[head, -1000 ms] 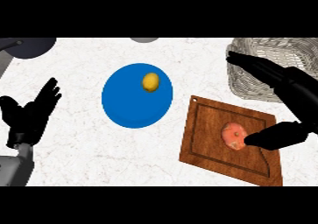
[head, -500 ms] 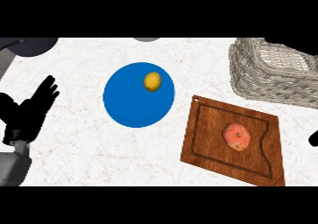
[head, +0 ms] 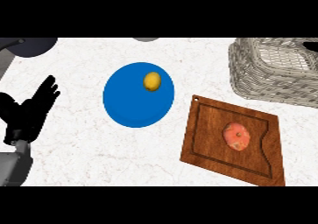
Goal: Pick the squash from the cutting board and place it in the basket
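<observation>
1. Still open, fingers up, the left hand rests at the left of the counter.
2. Squash lies on the board, unmoved.
3. Right hand, gone from the board's right, shows only as a black patch over the basket; I cannot tell its grip.

squash on cutting board | basket apart | left hand fingers straight

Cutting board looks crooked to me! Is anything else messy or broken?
Yes, the cutting board sits skewed on the counter, with the squash lying on it. Nothing looks spilled or broken: the basket stands upright and the plate lies flat.
</observation>
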Controlling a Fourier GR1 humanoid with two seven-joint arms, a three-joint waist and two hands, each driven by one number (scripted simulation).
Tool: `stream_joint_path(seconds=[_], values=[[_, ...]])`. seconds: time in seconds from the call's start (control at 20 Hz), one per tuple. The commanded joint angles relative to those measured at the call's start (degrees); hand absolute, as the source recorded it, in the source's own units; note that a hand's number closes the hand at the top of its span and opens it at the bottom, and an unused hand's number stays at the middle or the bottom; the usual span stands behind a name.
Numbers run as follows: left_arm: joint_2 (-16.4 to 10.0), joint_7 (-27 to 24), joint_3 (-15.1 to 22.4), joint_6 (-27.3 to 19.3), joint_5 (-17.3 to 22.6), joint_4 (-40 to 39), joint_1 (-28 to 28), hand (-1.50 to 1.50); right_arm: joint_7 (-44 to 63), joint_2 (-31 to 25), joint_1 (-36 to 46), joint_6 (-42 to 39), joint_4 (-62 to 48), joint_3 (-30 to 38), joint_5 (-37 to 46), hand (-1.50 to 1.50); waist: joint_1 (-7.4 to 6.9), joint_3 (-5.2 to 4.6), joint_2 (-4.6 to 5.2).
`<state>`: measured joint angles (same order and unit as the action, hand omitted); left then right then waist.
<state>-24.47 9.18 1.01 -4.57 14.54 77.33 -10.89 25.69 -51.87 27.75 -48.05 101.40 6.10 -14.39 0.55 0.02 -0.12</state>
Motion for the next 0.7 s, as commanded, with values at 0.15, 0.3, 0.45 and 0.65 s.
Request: stream_joint_path(seconds=[0.15,0.3,0.45,0.65], values=[[-0.54,0.4,-2.04,1.86,-0.49,-0.86,-1.12,0.0,-10.93,7.13,-15.07,1.08,6.89,7.63,7.19,-1.5,0.27,0.04,0.07],[2.55,2.13,-0.46,-1.07,-2.28,1.18,-1.09,0.0,-20.57,9.82,-19.28,-0.03,4.76,8.7,15.2,-1.5,0.09,0.08,0.16],[1.22,3.49,-2.05,1.57,-1.15,3.7,0.5,0.0,-25.98,13.44,-18.96,3.41,2.22,6.87,22.18,-1.5,-0.65,0.05,0.16],[2.85,-1.51,-1.92,2.42,-2.74,0.45,1.96,0.0,-31.33,19.77,-19.81,12.24,-1.01,-0.38,32.64,-1.5,-0.88,0.02,0.25]])
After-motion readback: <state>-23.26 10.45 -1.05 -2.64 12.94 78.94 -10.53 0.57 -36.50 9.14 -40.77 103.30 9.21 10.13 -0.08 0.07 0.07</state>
